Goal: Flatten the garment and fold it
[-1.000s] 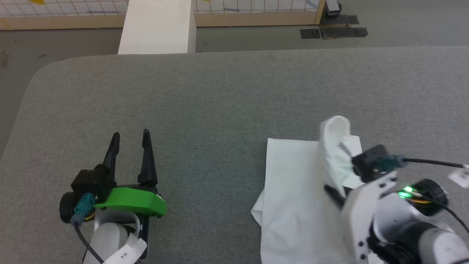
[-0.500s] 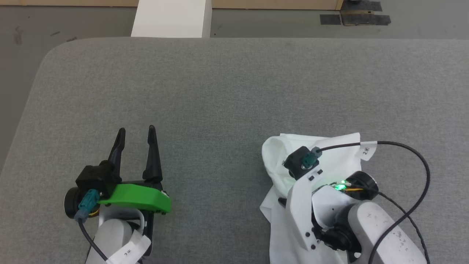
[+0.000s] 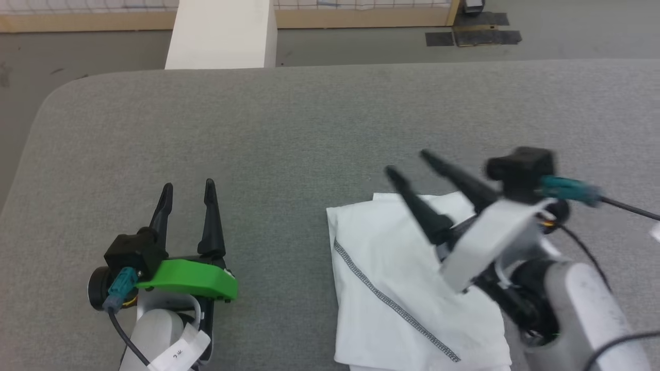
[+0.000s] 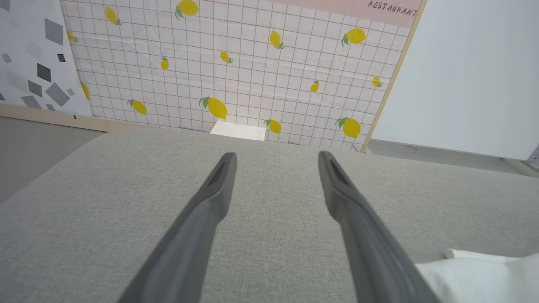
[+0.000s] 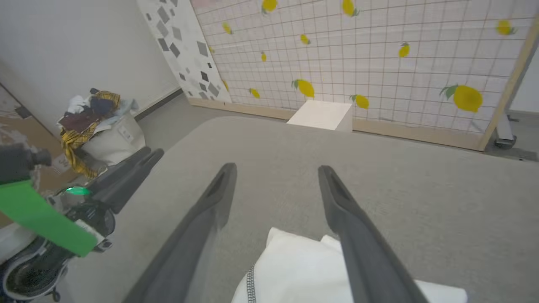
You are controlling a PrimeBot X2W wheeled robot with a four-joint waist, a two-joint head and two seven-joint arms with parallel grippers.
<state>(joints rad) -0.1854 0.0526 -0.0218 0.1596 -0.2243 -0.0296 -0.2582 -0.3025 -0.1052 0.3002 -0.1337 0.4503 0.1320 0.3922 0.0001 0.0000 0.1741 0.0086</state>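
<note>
Right claw (image 3: 407, 162) hangs released over the folded white shirt (image 3: 392, 268); thin, limp cloth, probably best pinched at the edge below its tips.

Thin white cloth garment (image 3: 412, 268) lies on matt, woven grey table (image 3: 309, 129).

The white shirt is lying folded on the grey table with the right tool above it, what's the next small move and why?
Probably lift the right tool clear of the shirt. Its jaws stand open with nothing between them, and the shirt lies as a flat folded packet on the table. The left tool is open, apart from it.
</note>
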